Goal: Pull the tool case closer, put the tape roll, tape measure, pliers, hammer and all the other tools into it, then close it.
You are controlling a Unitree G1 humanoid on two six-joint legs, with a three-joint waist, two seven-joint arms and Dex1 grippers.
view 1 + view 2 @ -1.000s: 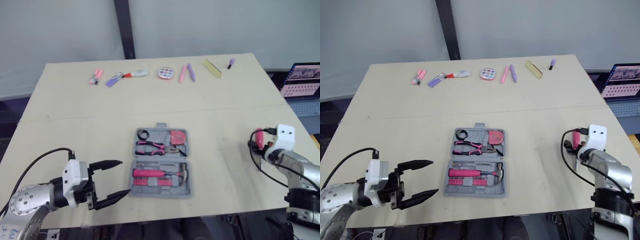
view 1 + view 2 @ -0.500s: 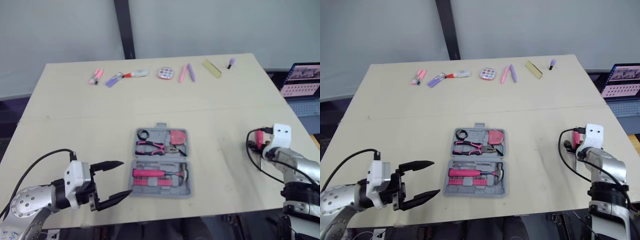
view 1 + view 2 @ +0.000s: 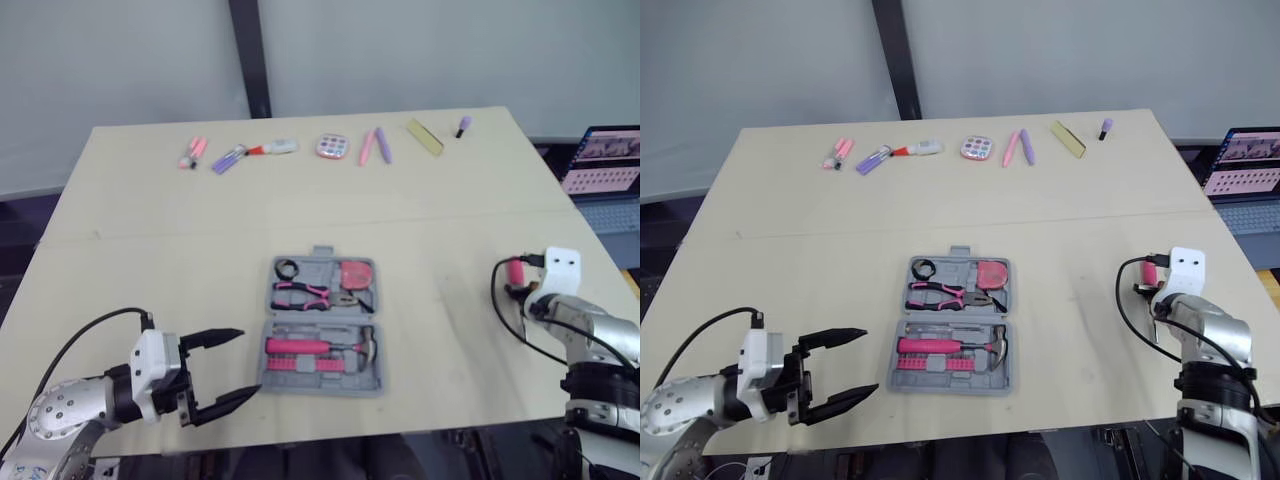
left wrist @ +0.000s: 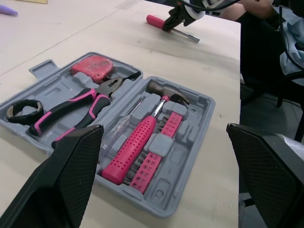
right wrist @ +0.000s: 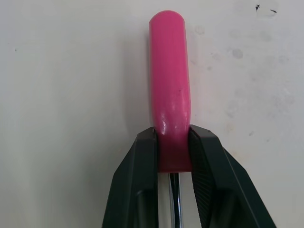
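- Tool case [image 3: 322, 252] lies open and flat on the table [image 3: 200, 230], in the middle and near the front edge, both grey halves facing up; it looks close enough that the pulling step can be taken as done
- Inside the far half sit the tape roll [image 3: 287, 269], the pliers [image 3: 305, 293] and the tape measure [image 3: 355, 273]; the hammer [image 3: 315, 347] lies in the near half beside a row of pink bits
- One tool is outside: a pink-handled screwdriver [image 5: 169, 95], well off to the right of the case
- Right gripper [image 5: 173, 135] is clamped on the lower end of that handle, a finger on each side, the metal shaft running back between them; whether it is lifted clear of the table I cannot tell
- Left gripper [image 3: 249, 361] is spread wide and holds nothing; it hovers just beside the case's near left corner
- Step in hand, as I judge it: getting the last tool in
- Next move calls for carrying the screwdriver across to the case, lining it up with a free slot in the near half and letting go; then the far half must be folded over and pressed shut, the left gripper being well placed to steady the case
- Small pens and markers [image 3: 230, 157] along the far edge look unrelated
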